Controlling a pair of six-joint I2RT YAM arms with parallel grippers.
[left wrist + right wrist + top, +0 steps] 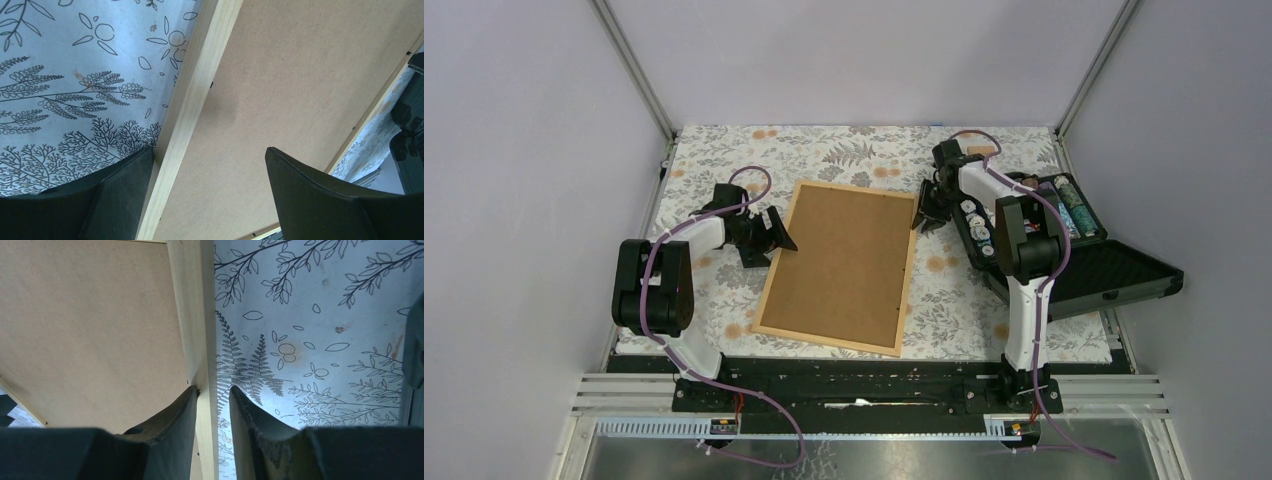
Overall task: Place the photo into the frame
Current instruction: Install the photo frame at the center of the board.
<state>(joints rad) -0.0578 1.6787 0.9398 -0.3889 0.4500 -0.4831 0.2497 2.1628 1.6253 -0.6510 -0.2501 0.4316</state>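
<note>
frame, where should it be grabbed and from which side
Take a long wooden rail of the frame, coming down from above with one finger inside the rail and one outside. It lies flat, brown backing up, so only that thin edge offers a pinch; the right end effector straddles one so.

The worktop [686, 330] is covered edge to edge by a pale cloth [864, 150] printed with grey ferns, leaves and small orange blossoms. At the middle of it the frame [827, 342] of light wood is laid flat and face down, turned slightly askew, with its brown backing board [839, 262] uppermost. Near the right edge an open black case [1114, 275] is set on the cloth. Small round items are held in its tray, and its lid is spread beyond the cloth's right border.
</note>
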